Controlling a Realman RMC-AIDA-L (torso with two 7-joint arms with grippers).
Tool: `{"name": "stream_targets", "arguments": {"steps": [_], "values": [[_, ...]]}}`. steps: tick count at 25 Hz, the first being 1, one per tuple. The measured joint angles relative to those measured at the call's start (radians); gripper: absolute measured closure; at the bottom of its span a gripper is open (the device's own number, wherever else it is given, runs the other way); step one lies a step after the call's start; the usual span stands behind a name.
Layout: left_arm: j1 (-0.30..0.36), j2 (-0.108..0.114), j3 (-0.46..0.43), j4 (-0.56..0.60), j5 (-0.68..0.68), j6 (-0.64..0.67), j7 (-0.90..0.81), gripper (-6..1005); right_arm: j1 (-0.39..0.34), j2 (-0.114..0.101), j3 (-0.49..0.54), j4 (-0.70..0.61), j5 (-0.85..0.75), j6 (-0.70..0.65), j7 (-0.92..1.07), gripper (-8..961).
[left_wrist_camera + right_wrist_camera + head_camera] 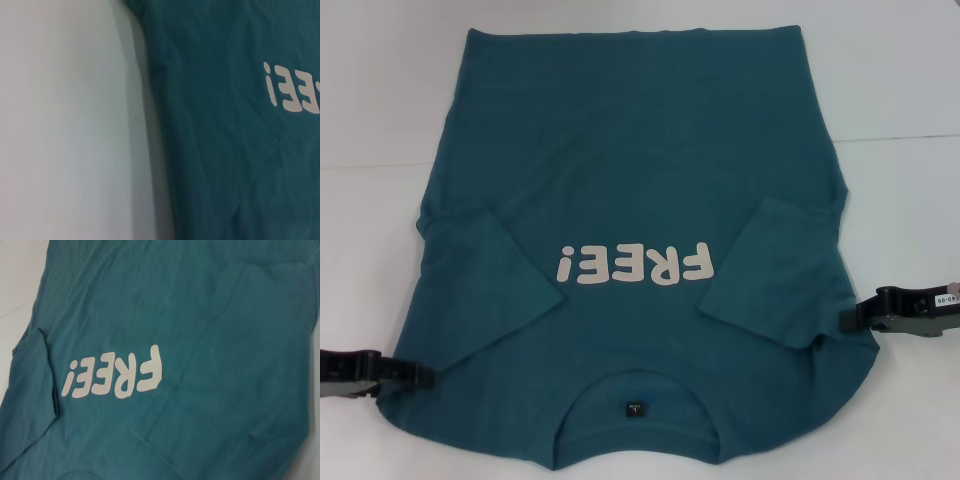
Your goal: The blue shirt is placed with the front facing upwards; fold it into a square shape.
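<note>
Teal cotton, the shirt [620,180] lies flat and face up on the white table [900,100], collar nearest the robot, both sleeves folded inward, with the left gripper [420,377] and right gripper [850,318] at its shoulder edges, whether clamped I cannot tell.

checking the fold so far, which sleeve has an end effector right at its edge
The sleeve on the robot's right: the right end effector sits at its outer edge. The left end effector is nearer the collar end, below the other sleeve of the shirt.
</note>
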Motion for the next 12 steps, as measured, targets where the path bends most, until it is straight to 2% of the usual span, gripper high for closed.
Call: {"name": "stream_targets", "arguments": {"steps": [7,12], "values": [[-0.002,-0.001,0.008,0.007,0.006,-0.028,-0.031,202,0.004,0.000,0.000,0.000,0.000,0.000,-0.005,915],[-0.003,-0.001,0.008,0.007,0.009,-0.037,-0.032,436,0.005,0.001,0.000,0.000,0.000,0.000,-0.007,915]]}}
